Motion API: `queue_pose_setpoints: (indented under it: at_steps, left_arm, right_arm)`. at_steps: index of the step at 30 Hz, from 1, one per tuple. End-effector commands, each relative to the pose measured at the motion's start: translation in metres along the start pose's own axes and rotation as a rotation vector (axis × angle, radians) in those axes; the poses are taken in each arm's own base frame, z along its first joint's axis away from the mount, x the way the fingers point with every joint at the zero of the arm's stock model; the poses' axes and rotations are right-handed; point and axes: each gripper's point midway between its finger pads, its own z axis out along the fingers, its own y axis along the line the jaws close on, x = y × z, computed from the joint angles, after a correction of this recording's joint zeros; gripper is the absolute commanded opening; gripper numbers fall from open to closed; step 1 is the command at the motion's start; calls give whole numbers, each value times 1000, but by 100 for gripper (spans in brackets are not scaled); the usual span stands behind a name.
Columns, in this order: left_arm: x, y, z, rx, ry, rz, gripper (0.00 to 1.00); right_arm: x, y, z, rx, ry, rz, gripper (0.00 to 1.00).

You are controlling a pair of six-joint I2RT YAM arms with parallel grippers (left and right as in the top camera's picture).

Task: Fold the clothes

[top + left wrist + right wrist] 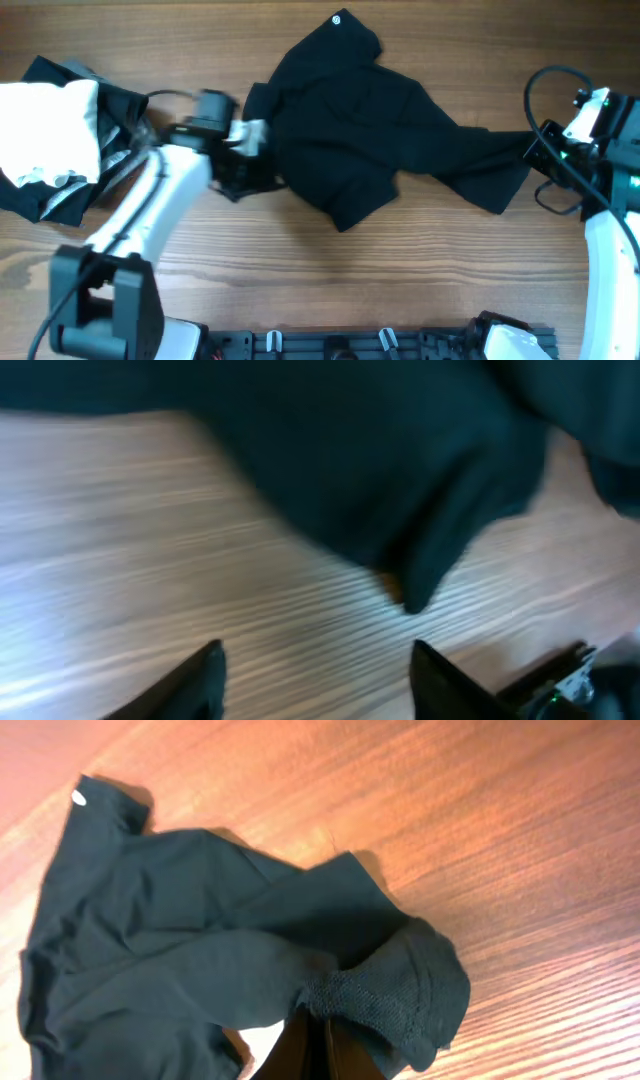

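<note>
A large black garment (370,130) lies spread across the middle of the table, with a small round white mark (337,19) at its far end. My left gripper (250,175) is at its left edge. In the left wrist view that gripper (318,670) is open, with only bare wood between its fingers (190,685), and the black fabric (400,480) lies just ahead. My right gripper (535,150) holds the garment's right end. In the right wrist view the right gripper (322,1040) is shut on a bunched black cuff (410,990).
A heap of white and black clothes (50,130) lies at the table's left edge, behind the left arm. The arm bases and a black rail (380,345) run along the near edge. Bare wood (300,270) shows in front of the garment.
</note>
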Motion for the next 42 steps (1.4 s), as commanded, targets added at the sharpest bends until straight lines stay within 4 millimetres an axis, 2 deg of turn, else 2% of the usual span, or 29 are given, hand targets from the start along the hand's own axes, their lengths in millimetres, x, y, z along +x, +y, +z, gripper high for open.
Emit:
queue_pose_setpoints:
  at_steps: [1,7,9,13,24,32,36,42]
  left_arm:
    - [9,-37,37,6,49,7,60]
    - [25,-74,93,52,119,-60,55]
    - [36,-79,106,60,164,-90,55]
    - [54,-75,125,23,231,-141,55]
    - [72,-58,121,-57,297,-189,55]
    - [62,-47,124,-133,231,-269,55]
    - [49,-47,130,-134,170,-292,42]
    - [56,-48,137,-131,200,-306,25]
  right_arm:
    - [0,-3,9,16,23,9,4]
    - [0,-4,12,19,33,10,4]
    - [0,-4,12,20,33,10,4]
    - [0,-4,12,19,33,10,4]
    - [0,-4,12,19,29,8,4]
    - [-1,-4,12,18,26,8,4]
    - [-2,-4,12,18,25,7,4]
    - [-3,-3,12,15,19,6,4]
